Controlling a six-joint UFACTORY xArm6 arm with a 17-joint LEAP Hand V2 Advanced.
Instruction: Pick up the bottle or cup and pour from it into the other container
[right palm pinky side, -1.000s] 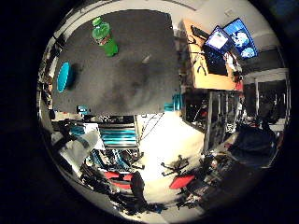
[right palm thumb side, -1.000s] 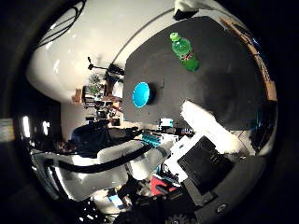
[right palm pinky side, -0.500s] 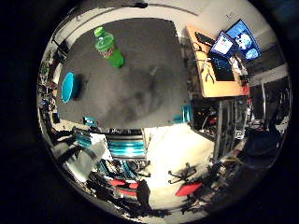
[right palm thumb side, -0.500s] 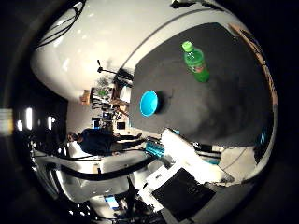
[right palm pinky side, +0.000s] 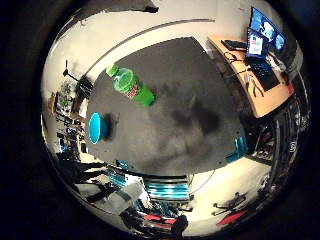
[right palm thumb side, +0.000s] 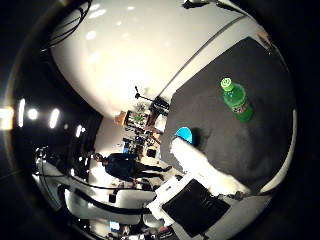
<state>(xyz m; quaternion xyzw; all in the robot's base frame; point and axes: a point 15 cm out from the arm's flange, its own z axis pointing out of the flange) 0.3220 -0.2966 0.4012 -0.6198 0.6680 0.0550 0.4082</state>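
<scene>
Hand (right palm thumb side: 200, 185) high above dark table (right palm pinky side: 200, 75), holding nothing, finger posture unclear. Green bottle (right palm pinky side: 131, 86) upright, capped; blue cup (right palm pinky side: 96, 128) well apart on same table, room for pour.

In the thumb side view a white finger (right palm thumb side: 200, 165) of the hand (right palm thumb side: 192, 200) crosses in front of the blue cup (right palm thumb side: 184, 134), hiding its lower part, so only the upper part shows. The same finger and the black palm part cover the near stretch of the dark table (right palm thumb side: 260, 80). How the remaining fingers stand cannot be told, since only this much of the hand shows. The label on the green bottle (right palm pinky side: 131, 87) is too small to make out, and whether it holds liquid cannot be told. The inside of the cup shows in the little finger side view. The desk (right palm pinky side: 250, 85) beside the table is cut off by the view's rim.
</scene>
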